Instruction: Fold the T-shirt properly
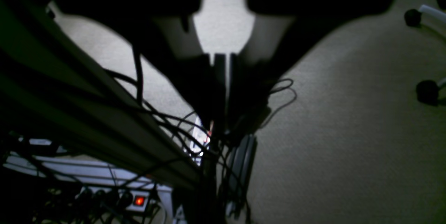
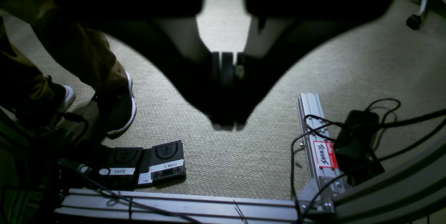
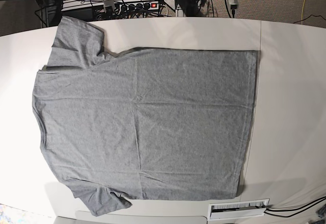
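The grey T-shirt (image 3: 142, 124) lies spread flat and unfolded on the white tabletop (image 3: 290, 107), neckline toward the left edge of the base view. Both arms hang off the tabletop over the carpet (image 2: 348, 60): the left end effector (image 1: 223, 95) and right end effector (image 2: 226, 91) each have their fingers pressed together, pinching nothing.

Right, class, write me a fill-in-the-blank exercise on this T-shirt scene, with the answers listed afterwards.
1. The grey T-shirt lies spread ____ on the white table, not folded.
2. In the base view its sleeves point toward the ____ side.
3. The right gripper has its fingers ____, holding nothing.
4. Both wrist cameras look down at the ____, not the table.

Missing words: flat; left; shut; floor
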### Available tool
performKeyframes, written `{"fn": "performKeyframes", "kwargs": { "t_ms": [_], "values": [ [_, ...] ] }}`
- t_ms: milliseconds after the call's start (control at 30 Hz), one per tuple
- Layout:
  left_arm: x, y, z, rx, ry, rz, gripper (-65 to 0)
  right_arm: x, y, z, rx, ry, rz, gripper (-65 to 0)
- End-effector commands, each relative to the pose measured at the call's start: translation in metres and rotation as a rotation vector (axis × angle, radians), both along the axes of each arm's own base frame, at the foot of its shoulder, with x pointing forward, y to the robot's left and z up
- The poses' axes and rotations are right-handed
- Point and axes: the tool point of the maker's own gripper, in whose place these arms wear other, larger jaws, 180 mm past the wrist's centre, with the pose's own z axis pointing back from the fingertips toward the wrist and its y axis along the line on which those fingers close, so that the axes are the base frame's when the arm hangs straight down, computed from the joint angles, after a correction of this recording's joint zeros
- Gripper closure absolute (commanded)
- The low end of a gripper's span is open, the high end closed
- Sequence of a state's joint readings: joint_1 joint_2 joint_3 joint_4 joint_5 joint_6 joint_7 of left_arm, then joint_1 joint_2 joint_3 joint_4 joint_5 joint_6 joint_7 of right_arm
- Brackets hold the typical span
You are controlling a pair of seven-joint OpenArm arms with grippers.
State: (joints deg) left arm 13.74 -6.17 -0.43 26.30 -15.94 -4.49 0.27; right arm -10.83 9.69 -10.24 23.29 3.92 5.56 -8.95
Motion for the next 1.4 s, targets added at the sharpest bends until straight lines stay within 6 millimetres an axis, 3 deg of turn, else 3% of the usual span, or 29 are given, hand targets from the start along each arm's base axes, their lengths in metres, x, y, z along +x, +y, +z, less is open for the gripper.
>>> {"fn": "performKeyframes", "kwargs": {
  "t_ms": [0,300,433,600,733,933,1133,1367],
  "values": [
    [-0.014,0.007,0.001,0.011,0.016,0.002,0.0,-0.008,-0.009,0.002,-0.017,0.013,0.001,0.0],
    [-0.081,0.032,0.015,0.045,0.076,-0.013,0.0,-0.057,-0.037,0.014,-0.030,0.104,0.036,0.0],
    [-0.100,0.042,0.031,0.054,0.064,-0.037,0.0,-0.075,-0.058,0.031,-0.059,0.141,0.082,0.0],
    [-0.113,0.056,0.061,0.061,0.013,-0.091,0.0,-0.081,-0.083,0.063,-0.086,0.095,0.184,0.0],
    [-0.111,0.065,0.094,0.050,-0.056,-0.162,0.0,-0.081,-0.093,0.094,-0.088,0.050,0.290,0.0],
    [-0.097,0.062,0.153,0.024,-0.165,-0.287,0.0,-0.068,-0.091,0.145,-0.079,-0.025,0.464,0.0],
    [-0.077,0.057,0.202,0.058,-0.268,-0.420,0.0,-0.030,-0.111,0.198,-0.173,-0.153,0.463,0.0],
    [-0.046,0.071,0.248,0.144,-0.339,-0.486,0.0,0.013,-0.128,0.253,-0.279,-0.258,0.502,0.0]
  ]
}}
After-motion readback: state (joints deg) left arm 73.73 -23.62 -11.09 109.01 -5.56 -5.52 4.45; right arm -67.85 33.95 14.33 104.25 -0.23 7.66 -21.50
